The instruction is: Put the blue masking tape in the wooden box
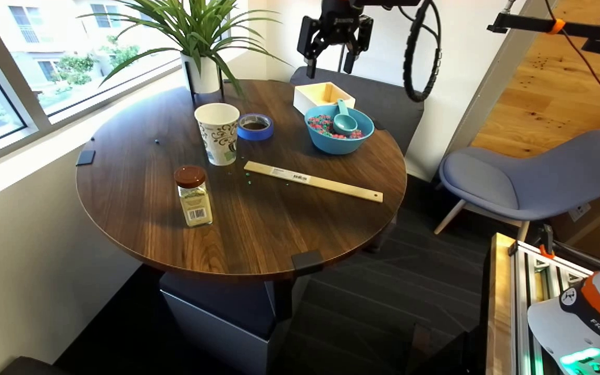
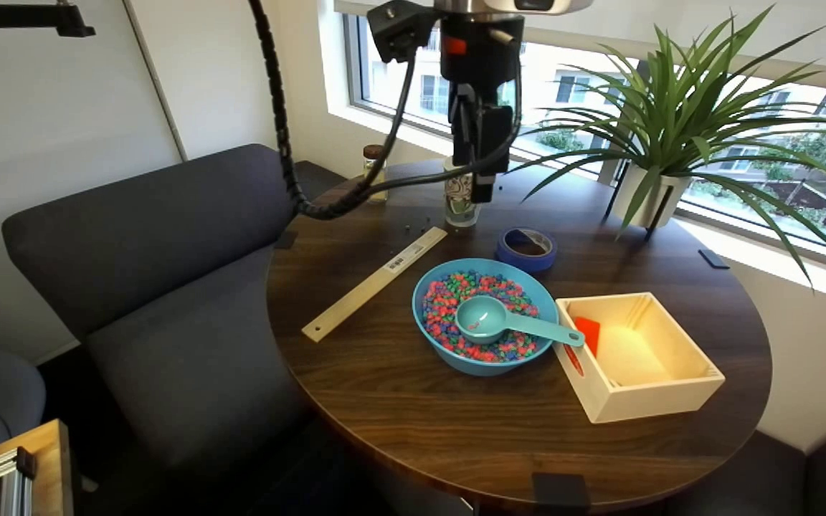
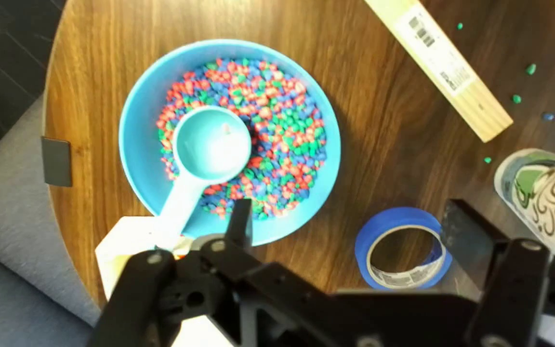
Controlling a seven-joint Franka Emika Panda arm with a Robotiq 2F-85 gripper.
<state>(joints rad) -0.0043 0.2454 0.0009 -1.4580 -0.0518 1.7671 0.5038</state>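
Observation:
The blue masking tape [image 1: 255, 134] lies flat on the round table, between the patterned cup and the blue bowl. It also shows in an exterior view [image 2: 524, 262] and in the wrist view [image 3: 393, 218]. The pale wooden box [image 1: 306, 100] stands beside the bowl, open at the top, with a small red piece inside [image 2: 660, 398]. Only a washed-out corner of it shows in the wrist view [image 3: 125, 236]. My gripper [image 1: 330, 69] is open and empty, well above the table. In the wrist view the tape shows between the fingers [image 3: 348, 212], nearer the right one.
A blue bowl [image 2: 481, 365] of coloured pebbles holds a teal scoop [image 2: 483, 319], whose handle reaches over the box's edge. A paper cup [image 1: 219, 138], a wooden ruler [image 1: 313, 180], a spice jar [image 1: 194, 200] and a potted plant [image 1: 203, 73] stand or lie around.

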